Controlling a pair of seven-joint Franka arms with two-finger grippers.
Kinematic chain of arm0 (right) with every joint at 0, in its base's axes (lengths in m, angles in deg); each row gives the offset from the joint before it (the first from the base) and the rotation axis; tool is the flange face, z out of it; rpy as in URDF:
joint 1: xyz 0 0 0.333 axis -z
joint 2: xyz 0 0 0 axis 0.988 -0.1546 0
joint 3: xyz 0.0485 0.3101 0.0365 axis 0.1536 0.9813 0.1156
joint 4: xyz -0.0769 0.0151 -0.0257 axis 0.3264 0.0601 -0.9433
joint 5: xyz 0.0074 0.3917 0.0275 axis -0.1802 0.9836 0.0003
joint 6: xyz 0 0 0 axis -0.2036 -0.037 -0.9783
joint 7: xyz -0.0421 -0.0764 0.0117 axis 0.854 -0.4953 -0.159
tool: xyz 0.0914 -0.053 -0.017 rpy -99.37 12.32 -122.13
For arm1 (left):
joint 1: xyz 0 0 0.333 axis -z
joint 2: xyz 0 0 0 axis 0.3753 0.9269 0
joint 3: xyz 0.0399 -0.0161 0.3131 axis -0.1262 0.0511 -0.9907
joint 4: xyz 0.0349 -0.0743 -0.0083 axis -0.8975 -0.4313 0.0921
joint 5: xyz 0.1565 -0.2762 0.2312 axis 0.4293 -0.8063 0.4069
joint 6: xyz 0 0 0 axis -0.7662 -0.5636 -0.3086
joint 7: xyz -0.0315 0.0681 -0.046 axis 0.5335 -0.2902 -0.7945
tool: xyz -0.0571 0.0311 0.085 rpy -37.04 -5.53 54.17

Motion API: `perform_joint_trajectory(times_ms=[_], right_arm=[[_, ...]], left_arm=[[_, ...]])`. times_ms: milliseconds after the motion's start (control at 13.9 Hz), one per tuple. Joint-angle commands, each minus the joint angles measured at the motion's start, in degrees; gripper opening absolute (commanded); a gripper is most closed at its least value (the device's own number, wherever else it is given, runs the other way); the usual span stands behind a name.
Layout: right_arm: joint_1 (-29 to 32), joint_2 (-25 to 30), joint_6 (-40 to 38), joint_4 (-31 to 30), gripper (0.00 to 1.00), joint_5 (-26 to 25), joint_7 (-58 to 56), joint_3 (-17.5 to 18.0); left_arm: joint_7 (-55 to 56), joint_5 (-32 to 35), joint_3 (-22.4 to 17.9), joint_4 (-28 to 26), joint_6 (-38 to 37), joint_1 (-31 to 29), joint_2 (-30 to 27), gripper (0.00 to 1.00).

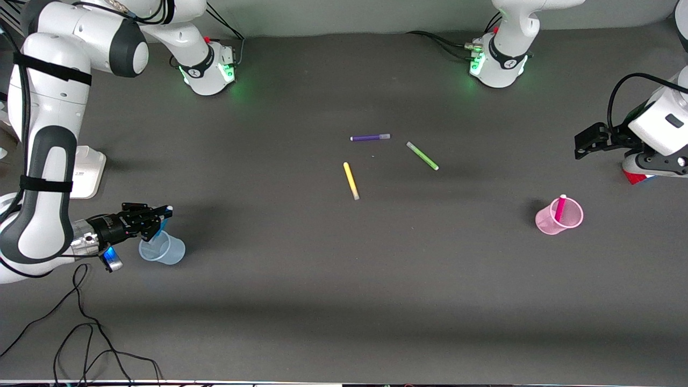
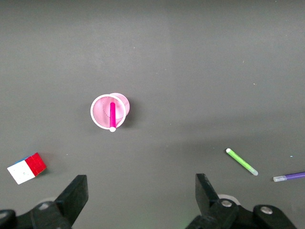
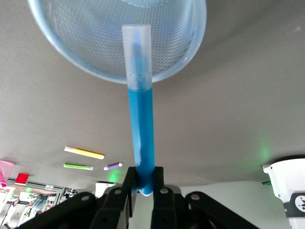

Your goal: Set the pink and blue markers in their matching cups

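**Open table at the centre, obstacles at both ends**

3 loose markers cluttered the middle of the dark grey table (image 1: 344, 301): a purple marker (image 1: 370, 137), a slim green marker (image 1: 422, 156) and a yellow marker (image 1: 351, 180), each apart from the others with gaps between. The wide strip nearer the front camera lay unobstructed.

At the right arm's end, the translucent pale blue cup (image 1: 162, 249) stood under the right gripper (image 1: 159, 219), whose fingers pinched the mid-blue marker (image 3: 141, 138) over the cup's mouth, blocking that approach.

At the left arm's end, the translucent pale pink cup (image 1: 559, 217) held the magenta-pink marker (image 1: 560, 207). A red, white and blue cube (image 2: 27, 168) sat near it. The left gripper (image 2: 140, 200), jaws wide, hung above this area.
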Motion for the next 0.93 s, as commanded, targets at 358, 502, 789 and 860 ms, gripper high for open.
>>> perform_joint_trajectory(times_ms=[358,502,789,860], right_arm=[[2.94,-4.03,-1.11,5.98,0.71,1.92,-0.85,0.92],[2.94,-3.85,-1.11,6.07,1.0,1.92,-0.77,0.93],[3.03,-0.09,-1.64,5.03,1.0,1.48,-1.03,0.66],[2.68,2.01,-1.64,4.06,1.0,0.61,-1.64,0.23]], left_arm=[[-0.63,-0.57,-0.32,0.47,-0.08,0.44,-0.38,1.0],[-0.63,-0.57,-0.4,0.47,-0.08,0.44,-0.46,1.0],[-0.63,-0.57,-0.32,0.56,-0.08,0.36,-0.46,1.0],[-0.63,-0.57,-0.32,0.82,-0.08,0.44,-0.46,1.0]])
